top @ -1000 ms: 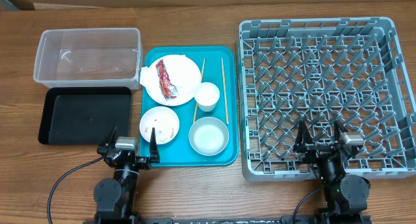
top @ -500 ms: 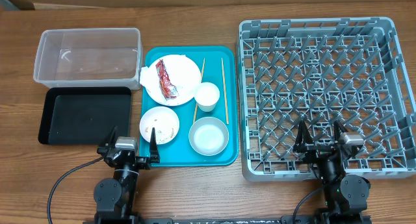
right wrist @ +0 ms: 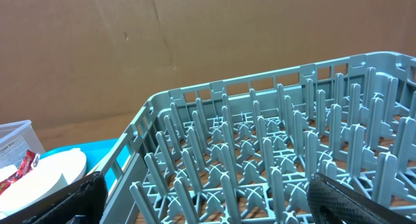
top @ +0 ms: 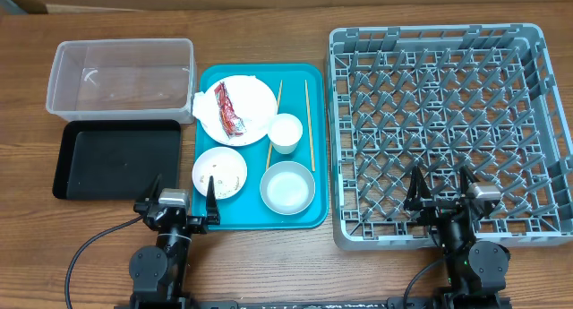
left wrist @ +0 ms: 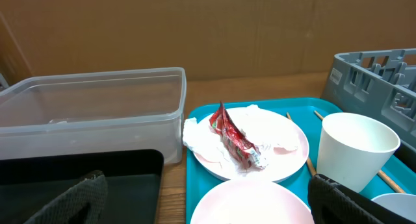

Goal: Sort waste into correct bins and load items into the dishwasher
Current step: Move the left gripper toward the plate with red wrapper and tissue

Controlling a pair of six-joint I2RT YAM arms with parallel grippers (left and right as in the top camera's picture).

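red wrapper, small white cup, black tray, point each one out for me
red wrapper (left wrist: 235,138), left wrist view, middle of the crinkled foil
small white cup (top: 286,133), overhead view, inside of its open mouth
black tray (top: 116,162), overhead view, bare floor

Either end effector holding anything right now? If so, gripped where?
Nothing is held. The left end effector and the right end effector are both open and empty, touching no item.

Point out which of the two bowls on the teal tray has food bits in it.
The left bowl, just in front of the plate: small specks dot its inside. The right bowl looks clean.
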